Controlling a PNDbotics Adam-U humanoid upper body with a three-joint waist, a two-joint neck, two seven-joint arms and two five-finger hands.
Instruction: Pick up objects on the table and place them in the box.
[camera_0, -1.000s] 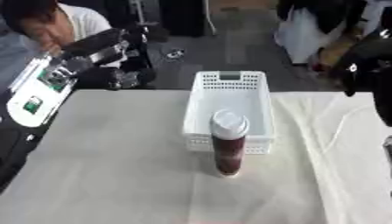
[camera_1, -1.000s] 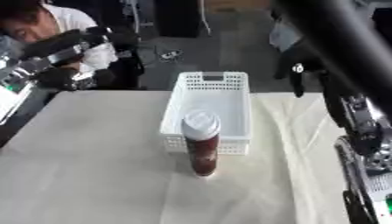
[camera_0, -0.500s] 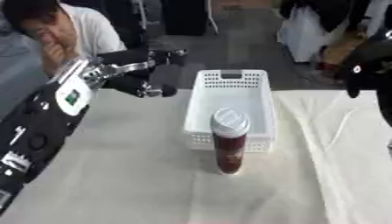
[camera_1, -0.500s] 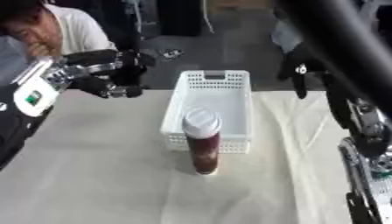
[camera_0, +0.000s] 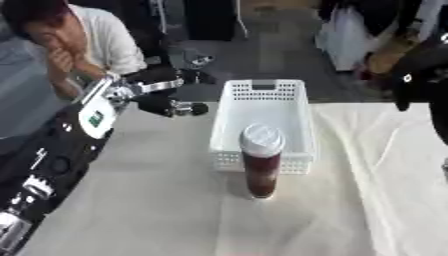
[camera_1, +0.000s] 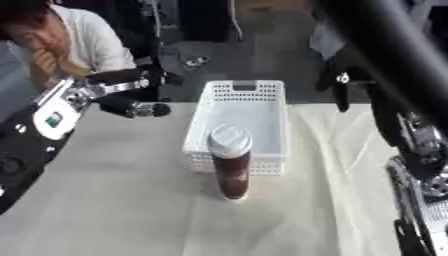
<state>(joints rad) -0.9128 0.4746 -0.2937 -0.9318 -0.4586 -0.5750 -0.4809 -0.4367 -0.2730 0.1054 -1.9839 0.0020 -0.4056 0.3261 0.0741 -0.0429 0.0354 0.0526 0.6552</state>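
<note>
Fingers spread and empty, left hand (camera_0: 162, 95) is swinging in from far left toward bottle (camera_0: 261, 161) standing untouched near box (camera_0: 263, 125), so grasp is pending.

Beyond the cream cloth-covered table (camera_0: 157, 210), a grey floor (camera_0: 271, 55) stretches back to dark furniture and white hanging cloth (camera_0: 337, 30).
</note>
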